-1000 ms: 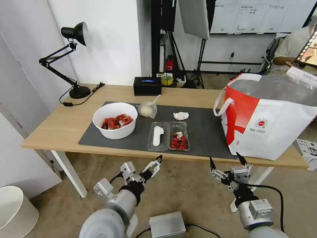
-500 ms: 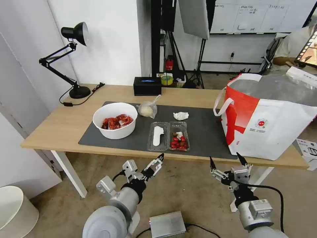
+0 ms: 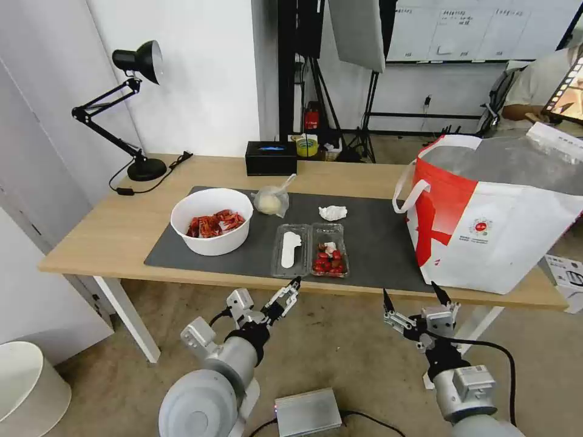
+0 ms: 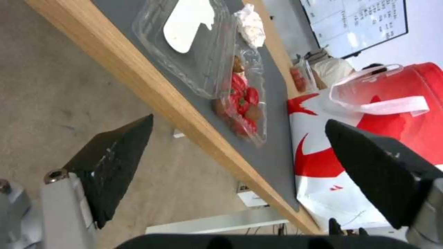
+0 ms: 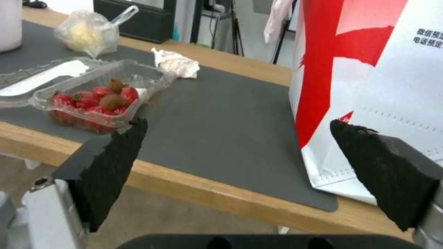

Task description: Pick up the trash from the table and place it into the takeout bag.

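All the trash lay on the grey mat [image 3: 376,243] of the desk [image 3: 121,224], none of it yet in the bag [image 3: 498,224], so the task looked barely begun. The bowl [image 3: 211,220] of red shells sat at the mat's left end. The knotted bag [image 3: 271,200] and the tissue [image 3: 333,212] lay near the mat's far edge. The clear box [image 3: 310,249] lay opened flat at the mat's near edge, red bits in its right half.

The takeout bag stood upright at the desk's right end, its mouth open upward, probably so trash could be dropped in from above.

Both arms were held slightly above desk height, just off the near edge, likely a ready pose before reaching in. The left gripper [image 3: 285,297] sat just off the edge in front of the box, its jaws spread wide and holding nothing. The right gripper [image 3: 412,296] sat just off the edge near the bag's near corner, likewise wide open and empty. Neither touched the desk or any trash.
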Controlling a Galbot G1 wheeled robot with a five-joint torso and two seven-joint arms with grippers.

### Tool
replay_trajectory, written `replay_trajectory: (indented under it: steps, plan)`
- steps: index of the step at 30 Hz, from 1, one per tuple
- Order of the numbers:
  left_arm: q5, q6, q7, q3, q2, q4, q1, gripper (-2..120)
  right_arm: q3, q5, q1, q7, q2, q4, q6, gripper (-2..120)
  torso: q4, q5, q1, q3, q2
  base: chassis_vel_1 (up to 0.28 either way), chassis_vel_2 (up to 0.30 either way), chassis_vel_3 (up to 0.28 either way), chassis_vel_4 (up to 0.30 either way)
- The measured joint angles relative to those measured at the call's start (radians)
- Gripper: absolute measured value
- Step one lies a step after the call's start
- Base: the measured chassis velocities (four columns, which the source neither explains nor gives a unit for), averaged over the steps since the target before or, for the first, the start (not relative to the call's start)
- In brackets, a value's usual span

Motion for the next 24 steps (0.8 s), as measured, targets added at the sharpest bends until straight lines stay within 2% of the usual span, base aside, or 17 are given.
replay_trajectory:
  steps: [24]
  plan:
    - [-0.033,-0.001,-0.032,0.034,-0.018,0.042,-0.087,100,0.003,-0.003,-0.006,0.0,0.007,0.005,-0.003,100,0.0,0.0,0.0,0.0,0.0,0.0,0.0,0.0,0.0]
